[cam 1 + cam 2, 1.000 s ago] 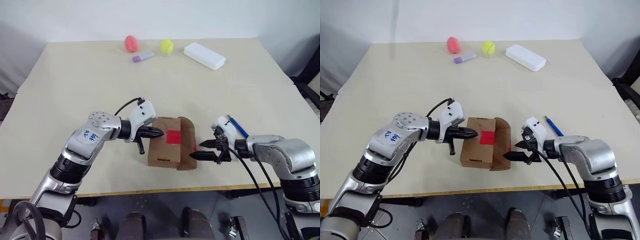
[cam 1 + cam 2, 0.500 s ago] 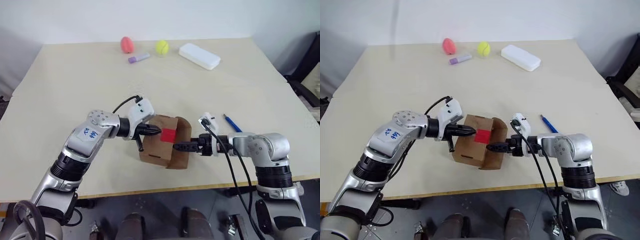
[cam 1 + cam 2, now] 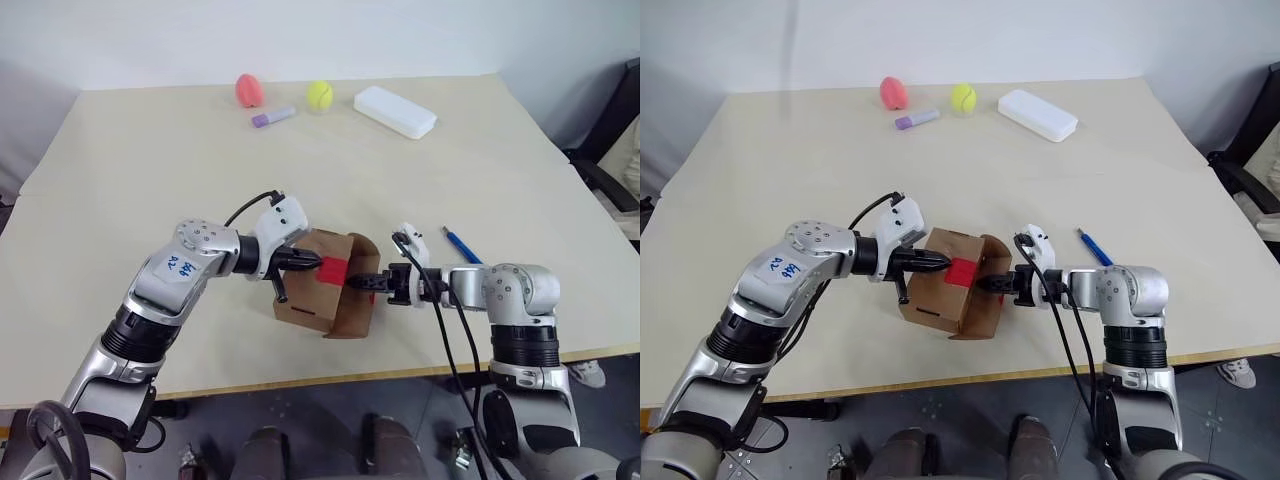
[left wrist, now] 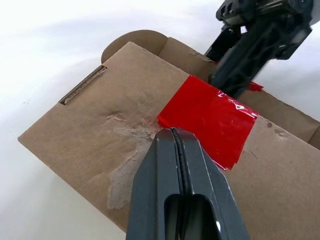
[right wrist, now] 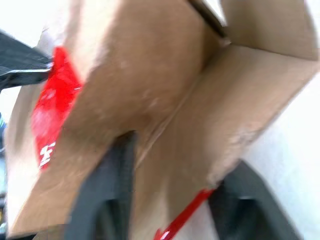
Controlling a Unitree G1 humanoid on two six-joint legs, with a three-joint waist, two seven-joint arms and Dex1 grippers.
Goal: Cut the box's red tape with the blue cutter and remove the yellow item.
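The box [image 3: 308,300] is a small brown carton near the table's front edge, with the red tape [image 3: 333,269] on its top and its right-hand flap [image 3: 358,305] standing open. My left gripper [image 3: 310,263] is shut, and its tip rests on the box top just beside the red tape [image 4: 207,117]. From the right, my right gripper [image 3: 358,284] reaches into the opening. Its fingers [image 5: 117,170] stand apart on either side of the flap [image 5: 180,125]. The blue cutter [image 3: 462,245] lies on the table behind my right arm. The yellow item is in view.
At the table's far edge are a pink egg-shaped object [image 3: 248,89], a purple tube [image 3: 272,117], a yellow-green tennis ball [image 3: 319,95] and a white case [image 3: 395,111]. A chair [image 3: 610,170] stands off the table's right side.
My right gripper has moved left up to the box's open flap, rolled, and its fingers have drawn closer together. The left gripper has stayed on the box top.
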